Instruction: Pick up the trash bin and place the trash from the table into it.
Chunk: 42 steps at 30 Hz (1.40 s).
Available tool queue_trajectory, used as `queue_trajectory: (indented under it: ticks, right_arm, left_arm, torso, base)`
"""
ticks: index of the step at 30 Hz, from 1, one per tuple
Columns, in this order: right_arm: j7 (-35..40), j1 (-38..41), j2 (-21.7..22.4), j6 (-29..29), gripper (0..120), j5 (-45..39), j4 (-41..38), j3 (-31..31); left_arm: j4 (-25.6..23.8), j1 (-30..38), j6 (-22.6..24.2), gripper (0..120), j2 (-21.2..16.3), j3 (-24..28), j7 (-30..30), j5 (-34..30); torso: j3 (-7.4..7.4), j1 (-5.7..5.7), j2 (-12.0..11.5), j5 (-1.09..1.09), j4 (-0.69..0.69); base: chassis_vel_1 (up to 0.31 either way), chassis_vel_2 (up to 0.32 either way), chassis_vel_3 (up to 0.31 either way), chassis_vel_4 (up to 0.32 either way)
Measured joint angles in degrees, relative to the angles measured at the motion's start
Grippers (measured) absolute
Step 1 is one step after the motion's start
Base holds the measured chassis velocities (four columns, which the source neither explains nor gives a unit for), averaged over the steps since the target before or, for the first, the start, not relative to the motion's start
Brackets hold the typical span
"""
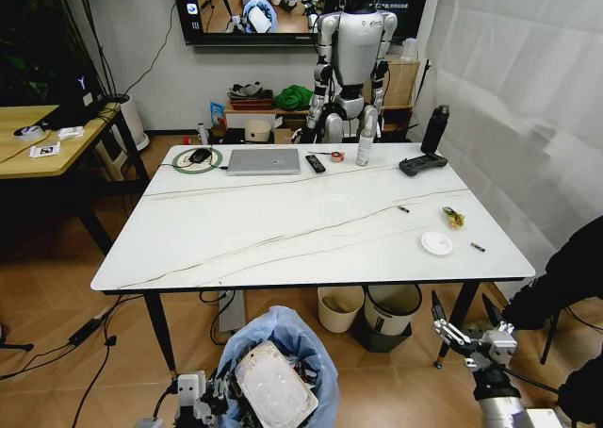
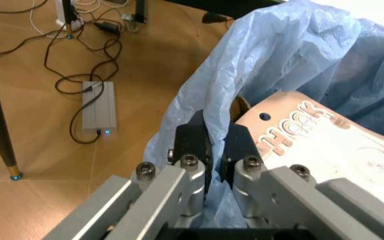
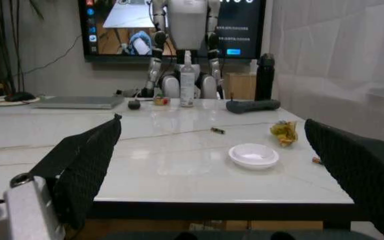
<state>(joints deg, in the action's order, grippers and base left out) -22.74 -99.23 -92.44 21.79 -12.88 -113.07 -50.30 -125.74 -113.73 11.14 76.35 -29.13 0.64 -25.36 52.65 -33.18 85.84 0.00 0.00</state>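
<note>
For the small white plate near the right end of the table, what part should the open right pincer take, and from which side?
Probably the raised rim of the small white plate, on its near edge. It lies flat and shallow on the table, so only the rim gives a pinch. The right pincer is open, low at the front edge, facing it, so coming from the front looks shortest. The left pincer is shut on the trash bin bag.

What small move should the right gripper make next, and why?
Probably reach forward over the table edge toward the small white plate. The right gripper is open and empty below that edge, the plate lies nearest, and the left gripper already pinches the trash bin bag.
</note>
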Motion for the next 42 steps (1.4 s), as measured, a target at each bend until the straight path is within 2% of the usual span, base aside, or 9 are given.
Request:
queue_trajectory:
  ticks: [13, 25, 42]
  right_arm:
    - [-2.77, 1.27, 0.20, 0.11, 100, -5.01, 2.34, -0.12]
    - [-4.25, 1.77, 0.26, 0.70, 100, -5.34, 4.03, 1.07]
    - [-4.62, 2.34, 0.30, 0.71, 100, -5.53, 4.76, 1.24]
  left_arm:
    - [0.62, -1.35, -0.79, 0, 2.41, -0.27, -0.32, 0.43]
    - [0.48, -1.26, -0.76, 0, 4.08, -0.17, -0.31, 1.08]
    - [1.03, -0.64, -0.43, 0, 4.47, 0.10, -0.19, 1.20]
  torso:
    - [0.00, 0.00, 0.00, 0.00, 0.00]
    - [0.00, -0.01, 0.00, 0.00, 0.00]
    - [0.00, -0.01, 0.00, 0.00, 0.00]
  base:
    - [0.000, 0.000, 0.000, 0.000]
    - [-0.044, -0.041, 0.044, 0.047]
    - [-0.093, -0.094, 0.087, 0.095]
